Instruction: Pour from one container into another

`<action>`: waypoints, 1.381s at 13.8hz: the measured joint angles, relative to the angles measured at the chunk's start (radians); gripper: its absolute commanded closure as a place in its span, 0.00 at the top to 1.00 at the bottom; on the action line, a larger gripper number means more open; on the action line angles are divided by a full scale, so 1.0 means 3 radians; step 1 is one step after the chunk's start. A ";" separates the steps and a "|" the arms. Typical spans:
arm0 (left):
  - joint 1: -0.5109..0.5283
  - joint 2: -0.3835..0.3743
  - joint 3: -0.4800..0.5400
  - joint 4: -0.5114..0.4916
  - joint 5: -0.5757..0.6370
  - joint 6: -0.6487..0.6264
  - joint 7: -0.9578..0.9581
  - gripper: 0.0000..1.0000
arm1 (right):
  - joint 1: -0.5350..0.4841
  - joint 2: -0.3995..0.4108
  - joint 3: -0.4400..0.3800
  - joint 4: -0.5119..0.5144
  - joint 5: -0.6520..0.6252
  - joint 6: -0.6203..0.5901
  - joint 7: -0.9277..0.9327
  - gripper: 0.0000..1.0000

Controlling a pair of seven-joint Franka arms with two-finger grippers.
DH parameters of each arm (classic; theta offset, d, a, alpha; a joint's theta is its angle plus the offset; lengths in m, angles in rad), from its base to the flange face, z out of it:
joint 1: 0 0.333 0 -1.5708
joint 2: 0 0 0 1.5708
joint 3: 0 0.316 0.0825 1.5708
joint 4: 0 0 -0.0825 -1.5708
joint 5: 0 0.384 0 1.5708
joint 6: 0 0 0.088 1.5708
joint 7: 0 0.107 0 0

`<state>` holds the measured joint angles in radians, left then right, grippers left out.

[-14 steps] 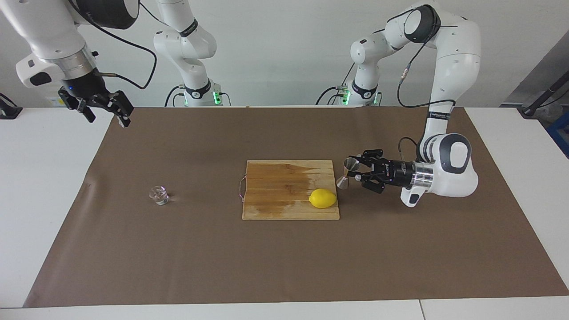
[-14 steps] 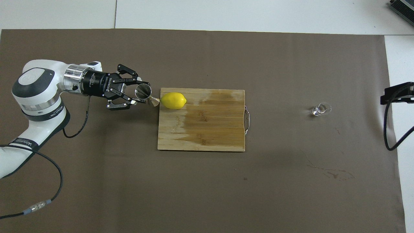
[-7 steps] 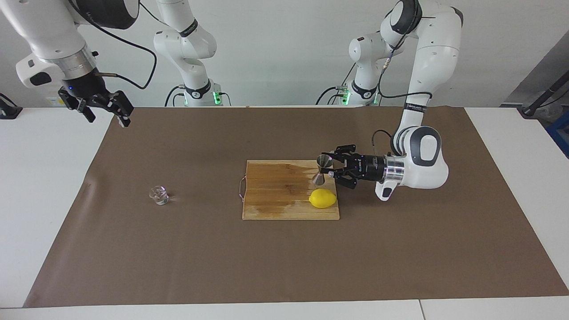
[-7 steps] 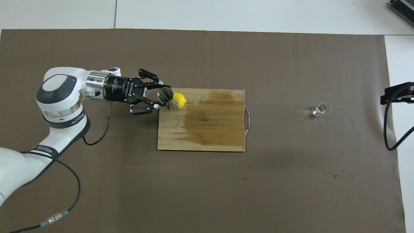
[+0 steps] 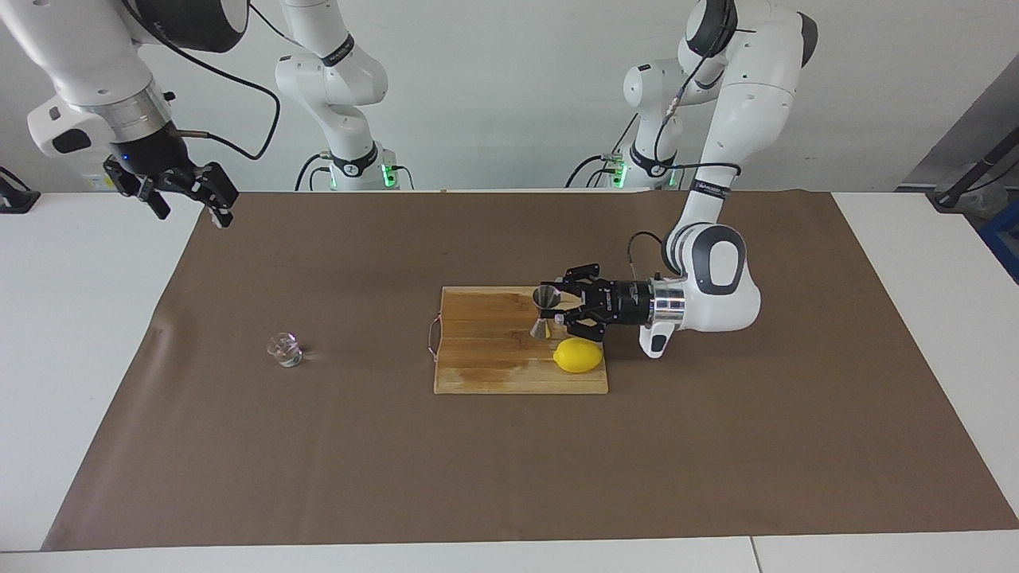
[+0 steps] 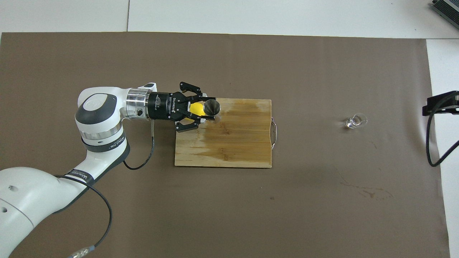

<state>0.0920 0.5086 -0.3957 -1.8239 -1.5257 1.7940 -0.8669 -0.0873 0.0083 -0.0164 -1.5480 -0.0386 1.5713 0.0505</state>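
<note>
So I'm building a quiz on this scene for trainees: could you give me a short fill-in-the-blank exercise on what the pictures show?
1. The left gripper is shut on the silvery hourglass-shaped steel ____.
2. The yellow lemon lies on the wooden cutting ____.
3. The small clear glass tumbler stands on the brown mat toward the ____ arm's end of the table.
4. The right gripper waits with its jaws ____.

Missing words: jigger; board; right; open

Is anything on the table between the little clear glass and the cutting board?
Nothing visible: bare brown mat lies between the glass and the cutting board. The left gripper holds the jigger over the board.
</note>
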 measured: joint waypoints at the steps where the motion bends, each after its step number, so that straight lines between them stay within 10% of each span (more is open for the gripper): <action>1: -0.0030 0.0000 0.0004 -0.0029 -0.0021 0.0037 0.0072 0.37 | 0.0001 0.0000 0.0000 0.0000 0.0000 0.0000 0.0000 1.00; 19: -0.0192 0.0272 0.0028 -0.0191 -0.0128 0.0083 0.0555 0.38 | -0.0036 -0.0178 -0.0013 -0.0553 0.0000 0.0516 0.0000 1.00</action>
<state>0.0345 0.5903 -0.3871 -1.8812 -1.5640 1.8190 -0.7003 -0.0980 -0.0452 -0.0201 -1.7138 -0.0386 1.7261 0.0506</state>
